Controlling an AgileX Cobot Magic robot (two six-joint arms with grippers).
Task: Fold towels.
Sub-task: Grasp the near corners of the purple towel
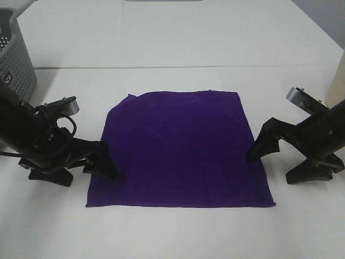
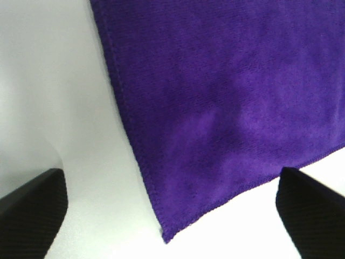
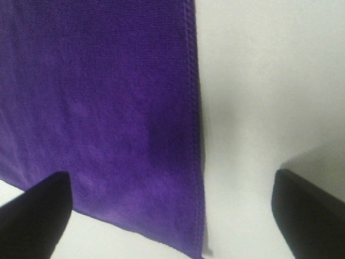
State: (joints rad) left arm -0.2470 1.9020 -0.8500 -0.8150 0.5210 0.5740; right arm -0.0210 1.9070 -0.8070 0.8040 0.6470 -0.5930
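Jaws on both arms stand wide apart, with nothing between them but air. In its wrist view the left gripper frames the near left corner of the towel, one black finger over bare table and the other past the near hem. The right gripper straddles the towel's right hem close to the near right corner, one finger over purple cloth, the other finger over the white surface. Only the finger ends show in these views – whether they touch cloth or table cannot be told.

From the high camera both arms sit low at the towel's flanks, the left arm's dark links overlapping the left hem and hiding part of it. The towel lies spread flat in the middle of the table, one layer, roughly square. Its far left corner is rumpled inward, and a small white speck shows at the far hem, too small to make out.

Near, left and right hems lie straight, with open white table on every side and a wide stretch beyond the far hem.

Count – one towel, two grippers, one grey perforated basket at far left, cut off by the frame, and a pale object cropped at the right edge.
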